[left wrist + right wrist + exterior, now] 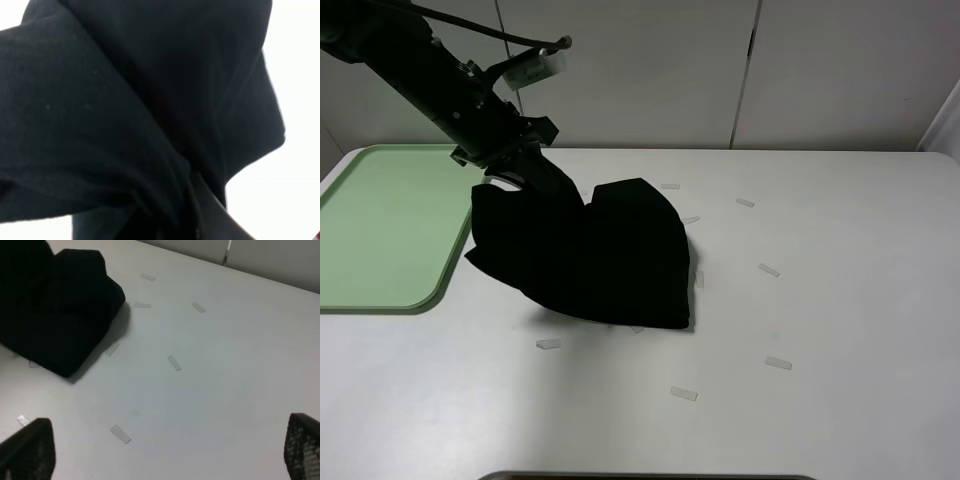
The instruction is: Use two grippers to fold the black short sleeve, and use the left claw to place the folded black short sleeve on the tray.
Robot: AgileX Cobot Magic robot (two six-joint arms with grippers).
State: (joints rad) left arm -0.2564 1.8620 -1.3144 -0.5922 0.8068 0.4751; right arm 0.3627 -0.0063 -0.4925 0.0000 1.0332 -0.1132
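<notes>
The black short sleeve point(605, 262) is a folded bundle at the table's middle. Its left part is lifted off the table and hangs over the gap next to the tray point(380, 235), while its right part still rests on the table. My left gripper point(506, 180) is shut on the shirt's upper left edge, just right of the pale green tray. In the left wrist view the black fabric point(125, 100) fills the frame and hides the jaws. My right gripper point(165, 449) is open and empty, away from the shirt point(55, 305). It is outside the exterior view. No white letters show.
Several small strips of clear tape point(769, 270) lie scattered on the white table point(860, 300), around and right of the shirt. They also show in the right wrist view point(174, 362). White cabinet doors stand behind the table.
</notes>
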